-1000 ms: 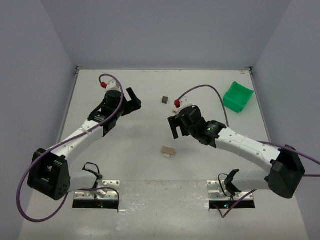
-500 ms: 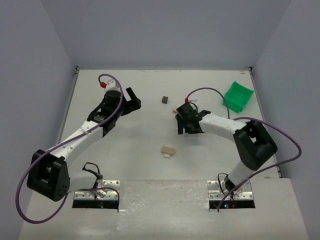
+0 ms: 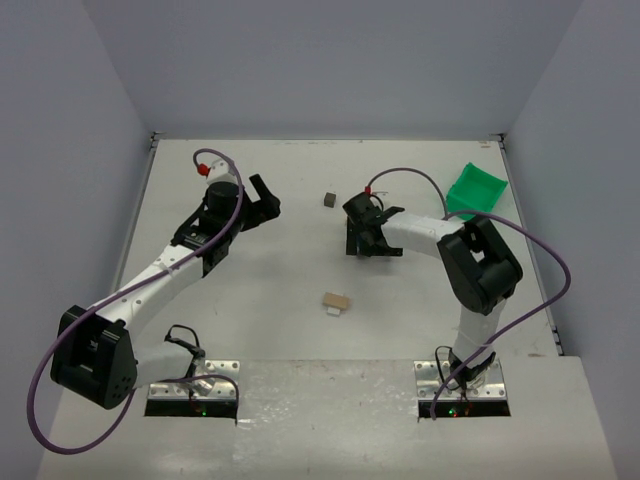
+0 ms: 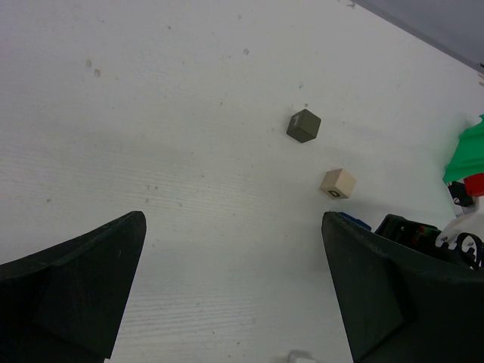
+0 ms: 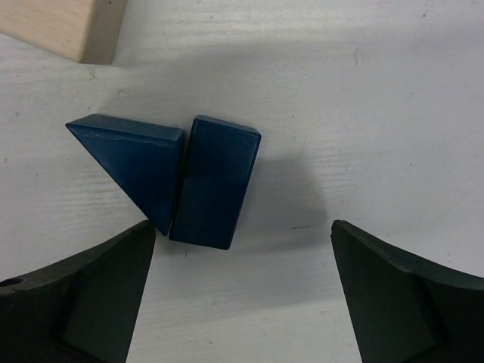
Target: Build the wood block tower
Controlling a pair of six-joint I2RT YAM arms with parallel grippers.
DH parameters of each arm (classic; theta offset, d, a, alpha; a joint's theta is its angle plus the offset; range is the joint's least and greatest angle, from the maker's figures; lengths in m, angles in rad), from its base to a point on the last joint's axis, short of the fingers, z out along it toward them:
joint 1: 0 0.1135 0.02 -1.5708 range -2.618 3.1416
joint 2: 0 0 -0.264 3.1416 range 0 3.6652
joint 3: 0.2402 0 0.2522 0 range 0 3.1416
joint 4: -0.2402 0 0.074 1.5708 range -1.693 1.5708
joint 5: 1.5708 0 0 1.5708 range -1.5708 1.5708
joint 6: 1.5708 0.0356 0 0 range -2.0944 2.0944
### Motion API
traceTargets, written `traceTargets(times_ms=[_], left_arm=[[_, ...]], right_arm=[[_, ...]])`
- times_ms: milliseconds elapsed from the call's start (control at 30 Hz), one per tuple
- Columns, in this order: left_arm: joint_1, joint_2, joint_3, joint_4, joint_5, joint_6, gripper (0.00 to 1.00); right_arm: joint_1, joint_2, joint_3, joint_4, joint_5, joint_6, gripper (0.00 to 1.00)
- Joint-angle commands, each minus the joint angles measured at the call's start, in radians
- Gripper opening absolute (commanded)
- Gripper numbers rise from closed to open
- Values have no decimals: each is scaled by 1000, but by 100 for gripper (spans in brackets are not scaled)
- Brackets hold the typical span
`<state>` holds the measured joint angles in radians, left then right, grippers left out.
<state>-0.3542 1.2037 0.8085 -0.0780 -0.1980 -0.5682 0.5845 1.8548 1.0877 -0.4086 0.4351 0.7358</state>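
Being covered by the right gripper in the top view, a blue wedge and blue block are being shown touching by the right wrist view, just ahead of its spread, empty fingers. The left gripper is being held wide apart too, with a grey cube and a beige cube lying well ahead of it.

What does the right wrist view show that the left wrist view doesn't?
Only the right wrist view: the blue wedge and blue rectangular block in full, lying side by side and touching. Only the left wrist view: the dark grey cube, the green bin's edge and a pale piece at the bottom edge. Both: the white table, a beige block, apparently the same one, and some blue, just a sliver from the left.
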Motion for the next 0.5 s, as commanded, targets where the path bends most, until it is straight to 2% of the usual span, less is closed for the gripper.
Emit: traceTargets(times_ms=[0,467], left_arm=[[3,-31,-6,45,-13,14,100],[3,-28,-9,52,-14,14,100]], right_arm=[[-13,25,45,10,26,46,97],[-72,-19,-19,10,66,49,94]])
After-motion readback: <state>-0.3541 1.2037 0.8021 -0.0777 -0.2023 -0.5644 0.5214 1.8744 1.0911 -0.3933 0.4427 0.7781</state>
